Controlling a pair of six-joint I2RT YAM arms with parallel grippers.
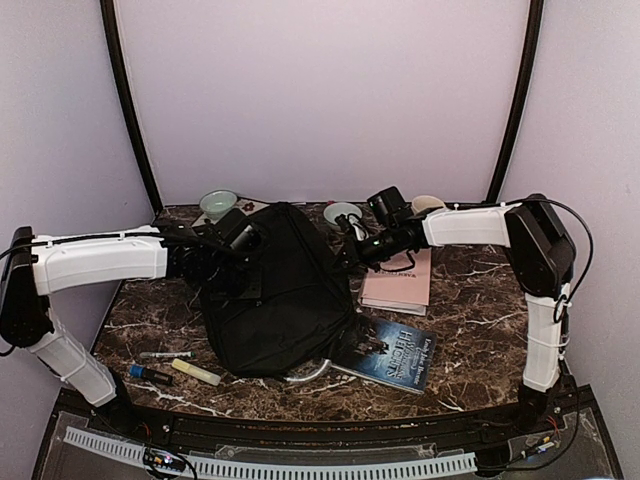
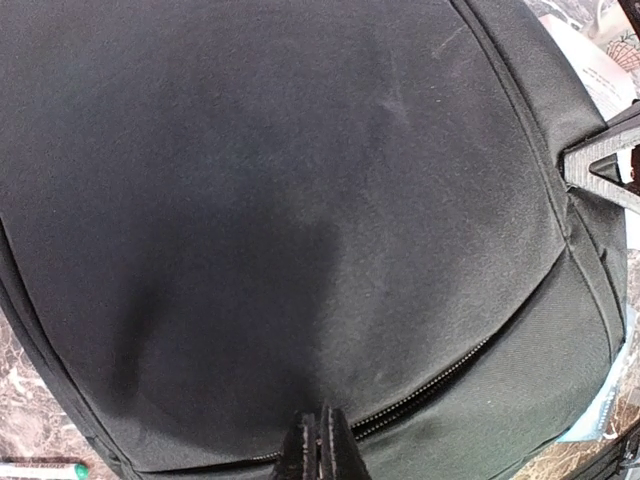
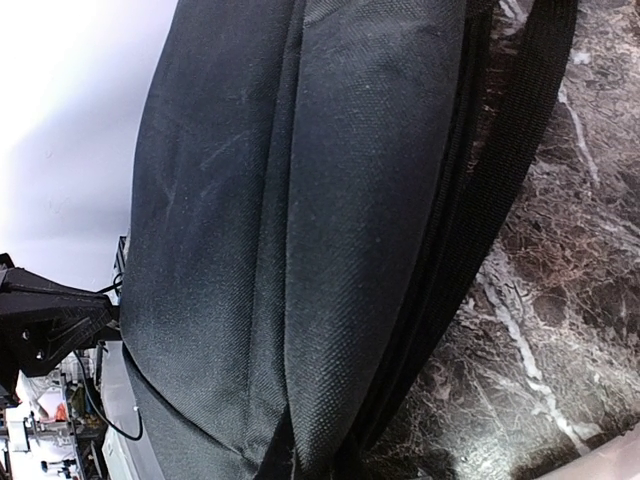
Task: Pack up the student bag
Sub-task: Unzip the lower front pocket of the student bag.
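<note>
The student bag [image 1: 275, 290] is a large black backpack lying flat in the middle of the marble table, its grey-white curved handle [image 1: 306, 375] at the near edge. My left gripper [image 1: 237, 262] is over the bag, well in from its left edge. In the left wrist view its fingers [image 2: 322, 447] are pressed together on the bag's zipper line [image 2: 430, 385]. My right gripper [image 1: 347, 257] is at the bag's upper right edge. In the right wrist view a fold of the bag's fabric [image 3: 360, 250] narrows into the jaws at the bottom edge; the fingertips are hidden by it.
A pink book [image 1: 400, 280] and a blue book [image 1: 395, 352] lie right of the bag. Pens [image 1: 165, 355] and a yellow highlighter [image 1: 195, 372] lie at the front left. Small bowls [image 1: 218, 203] stand along the back edge.
</note>
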